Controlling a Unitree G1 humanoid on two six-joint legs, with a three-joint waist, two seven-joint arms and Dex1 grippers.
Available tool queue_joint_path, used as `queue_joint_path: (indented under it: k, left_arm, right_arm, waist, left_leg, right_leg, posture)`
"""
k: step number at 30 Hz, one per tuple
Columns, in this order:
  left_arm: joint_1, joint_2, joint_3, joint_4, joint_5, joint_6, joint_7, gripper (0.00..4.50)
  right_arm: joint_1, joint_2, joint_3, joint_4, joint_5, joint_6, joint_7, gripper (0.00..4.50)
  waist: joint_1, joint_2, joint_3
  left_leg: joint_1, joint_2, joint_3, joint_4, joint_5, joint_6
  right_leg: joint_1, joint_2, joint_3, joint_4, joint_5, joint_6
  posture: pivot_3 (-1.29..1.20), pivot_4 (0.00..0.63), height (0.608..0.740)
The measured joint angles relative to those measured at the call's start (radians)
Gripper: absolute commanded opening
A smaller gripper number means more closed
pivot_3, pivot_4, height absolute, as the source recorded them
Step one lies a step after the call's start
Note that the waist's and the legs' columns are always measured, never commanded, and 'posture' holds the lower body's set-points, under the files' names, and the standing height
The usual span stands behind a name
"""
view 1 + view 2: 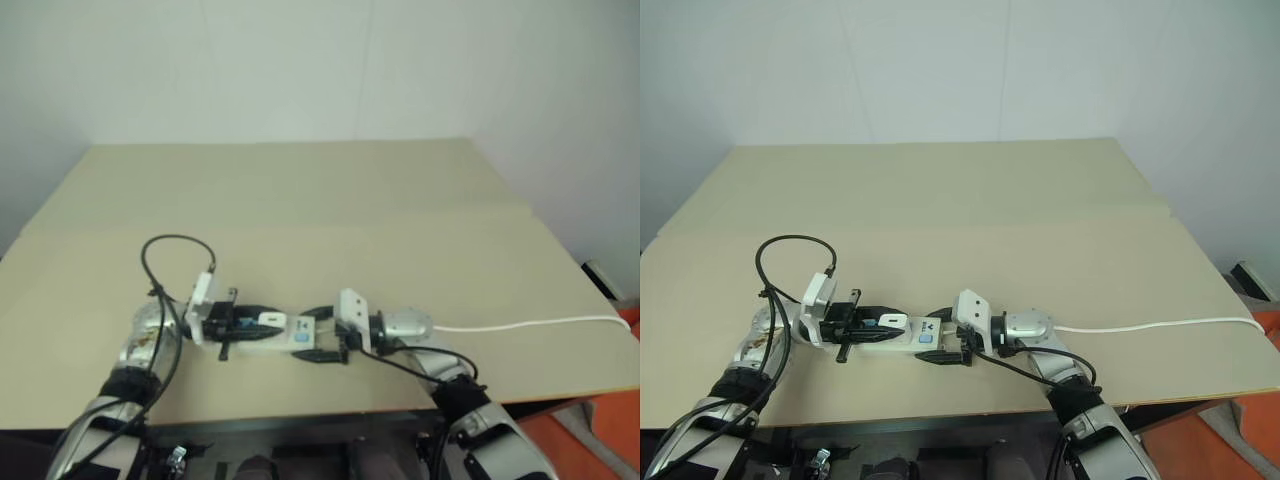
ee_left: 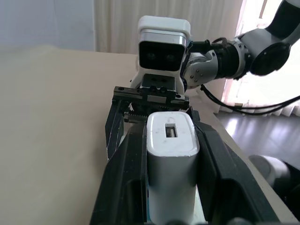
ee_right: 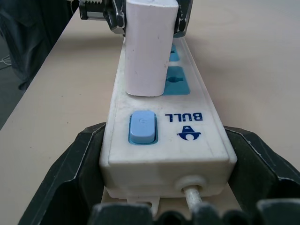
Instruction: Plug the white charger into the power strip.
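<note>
We have the left gripper (image 2: 171, 154) clenched on the white charger (image 3: 147, 47), which stands upright on the power strip (image 3: 164, 140) at the socket nearest the blue switch (image 3: 142, 126), near the table's (image 1: 970, 190) six o'clock edge. Our right gripper (image 3: 164, 192) braces the strip's cable end between wide jaws. If the prongs sit crooked, pressing could tip the charger or skid the strip. We count one charger, one strip, two free sockets showing.
</note>
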Motion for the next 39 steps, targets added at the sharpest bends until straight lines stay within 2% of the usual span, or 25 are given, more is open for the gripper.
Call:
queue_joint_path:
  k: [3, 14, 22, 24, 25, 28, 33, 39]
  left_arm:
    - [-0.008, -0.009, -0.008, 0.024, 0.012, -0.027, 0.0, 1.02]
    - [-0.038, -0.029, -0.007, 0.06, 0.012, 0.076, 0.0, 1.02]
    - [-0.021, -0.026, -0.011, 0.06, 0.008, 0.049, 0.0, 1.02]
    - [-0.021, -0.024, -0.013, 0.06, 0.008, 0.045, 0.0, 1.74]
    - [-0.021, -0.014, -0.017, 0.07, 0.02, 0.041, 0.0, 1.94]
    - [-0.018, 0.046, 0.003, 0.113, 0.03, 0.033, 0.0, 2.9]
    - [-0.018, 0.036, 0.029, 0.135, 0.032, 0.016, 0.0, 4.47]
    - [-0.019, 0.038, 0.028, 0.124, 0.033, 0.022, 0.0, 4.47]
  right_arm:
    - [0.005, -0.002, 0.0, 0.004, -0.008, 0.0, -0.006, 3.45]
    - [0.012, -0.008, -0.007, 0.005, -0.01, 0.0, -0.011, 3.45]
    - [0.013, -0.008, -0.003, 0.005, -0.01, 0.0, -0.015, 3.45]
    - [0.013, -0.007, -0.002, 0.005, -0.01, 0.0, -0.015, 3.45]
    - [0.013, -0.007, -0.001, 0.003, -0.01, -0.002, -0.015, 3.45]
    - [0.021, -0.011, 0.0, -0.001, -0.008, -0.01, -0.011, 3.45]
    - [0.021, -0.017, -0.009, -0.001, -0.007, -0.011, -0.004, 3.45]
    - [0.021, -0.016, -0.009, -0.001, -0.008, -0.011, -0.003, 3.45]
  waist:
    - [0.006, 0.003, -0.003]
    - [0.016, 0.009, -0.008]
    - [0.017, 0.009, -0.01]
    - [0.017, 0.009, -0.01]
    - [0.015, 0.009, -0.01]
    - [0.014, 0.011, -0.01]
    - [0.018, 0.011, -0.01]
    - [0.017, 0.011, -0.01]
  left_leg:
    - [0.01, 0.0, 0.0, -0.003, 0.0, 0.0]
    - [0.01, 0.0, 0.0, -0.003, 0.0, 0.0]
    - [0.01, 0.0, 0.0, -0.003, 0.0, 0.0]
    - [0.01, 0.0, 0.0, -0.003, 0.0, 0.0]
    - [0.01, 0.0, 0.0, -0.003, 0.0, 0.0]
    - [0.01, 0.0, 0.0, -0.004, 0.0, 0.0]
    - [0.009, 0.0, 0.0, -0.004, 0.0, 0.0]
    - [0.009, 0.0, 0.0, -0.004, 0.0, 0.0]
  right_leg:
    - [0.012, 0.0, 0.0, -0.005, -0.002, 0.001]
    - [0.012, 0.0, 0.0, -0.005, -0.003, 0.001]
    - [0.012, 0.0, -0.001, -0.005, -0.003, 0.001]
    - [0.012, 0.0, 0.0, -0.005, -0.003, 0.001]
    - [0.012, 0.0, 0.0, -0.005, -0.003, 0.001]
    - [0.011, 0.0, 0.0, -0.005, -0.005, 0.0]
    - [0.011, 0.0, 0.0, -0.006, -0.005, 0.0]
    - [0.011, 0.0, 0.0, -0.007, -0.005, 0.0]
  posture:
    - [0.0, 0.15, 0.74]
    - [0.0, 0.15, 0.74]
    - [0.0, 0.15, 0.74]
    - [0.0, 0.15, 0.74]
    - [0.0, 0.15, 0.74]
    - [0.0, 0.15, 0.74]
    - [0.0, 0.15, 0.74]
    - [0.0, 0.15, 0.74]
